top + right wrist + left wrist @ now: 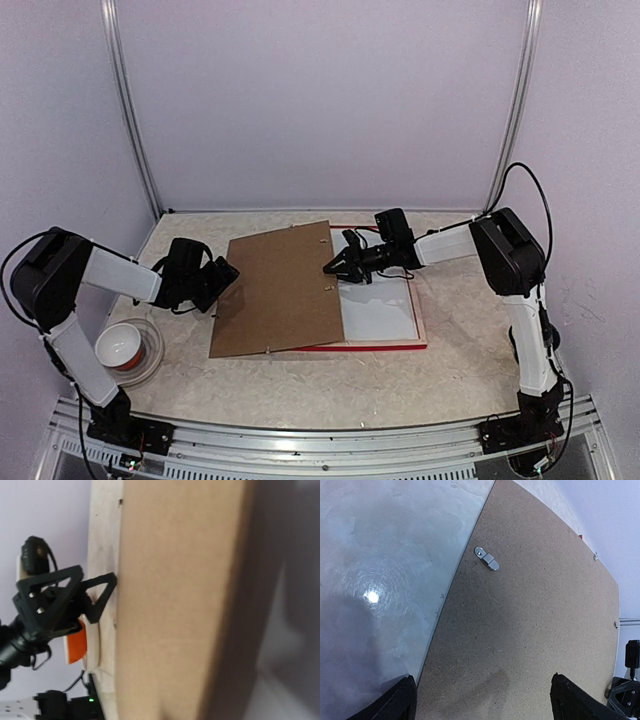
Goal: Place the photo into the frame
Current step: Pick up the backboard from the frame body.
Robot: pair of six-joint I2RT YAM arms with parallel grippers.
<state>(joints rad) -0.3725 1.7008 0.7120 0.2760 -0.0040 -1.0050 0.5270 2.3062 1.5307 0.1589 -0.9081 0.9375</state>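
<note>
Brown fibreboard backing (280, 290) overlaps red rectangular frame (380, 346); photo unseen, insertion pending. Left gripper (225, 276) spread wide; right gripper (336, 267) closure cannot be told

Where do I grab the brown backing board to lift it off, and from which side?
Probably the backing board's right edge, from the right, where the right claw sits. That edge lies over the frame's opening, so a finger may slip beneath; the left edge looks flat on the table.

The red frame (385, 346) lies flat, partly under the brown board (275, 290).
</note>
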